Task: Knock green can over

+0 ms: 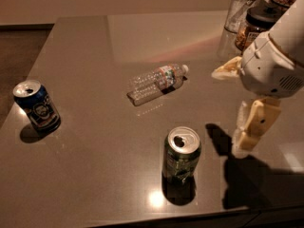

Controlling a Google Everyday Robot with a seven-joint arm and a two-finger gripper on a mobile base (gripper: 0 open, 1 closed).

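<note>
Camera view. Item: green can (181,156), upright, lower centre of frame, near the front edge of the table (85,51). Gripper (247,144): hanging to the can's right, apart from it; open. Risks, as judged: a low push slides the can rather than toppling it; a push toward the lower edge sends it off the table; an overlong sweep strikes the clear plastic bottle (159,82) lying above.

Upright green can (182,155) near claw (246,136)
</note>
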